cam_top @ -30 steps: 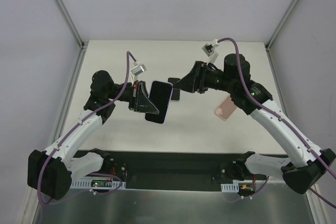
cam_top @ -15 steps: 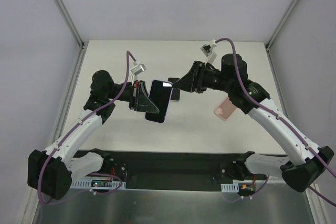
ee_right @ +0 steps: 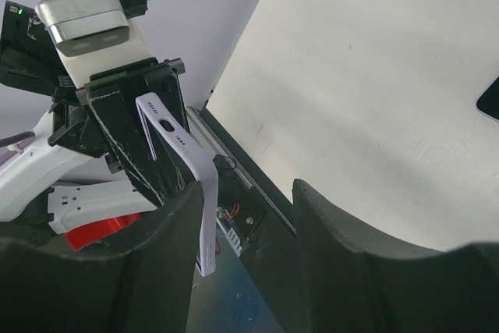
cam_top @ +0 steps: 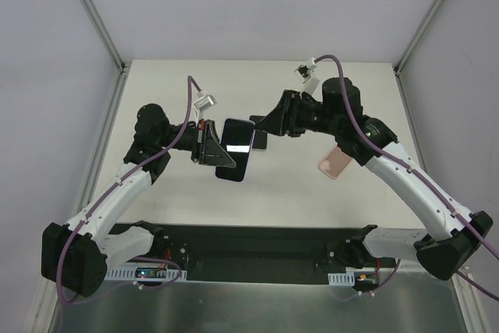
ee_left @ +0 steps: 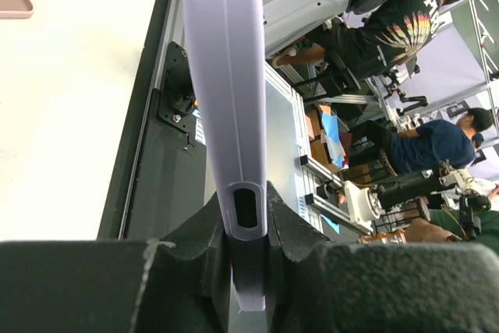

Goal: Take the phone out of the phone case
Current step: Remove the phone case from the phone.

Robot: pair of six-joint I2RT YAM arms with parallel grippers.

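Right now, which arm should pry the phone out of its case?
Right. The left gripper is shut on the cased phone at one edge, holding it off the table, so it is busy as the clamp. The right gripper is open, with the phone's free end just by its jaws.

1. Black-screened phone in a lilac case — lifted over the cream worktop, its left edge pinched by the left arm's black fingers.
2. Right arm's fingers sit at its far right corner.
3. Pink flat case — lying on the worktop beneath the right arm.
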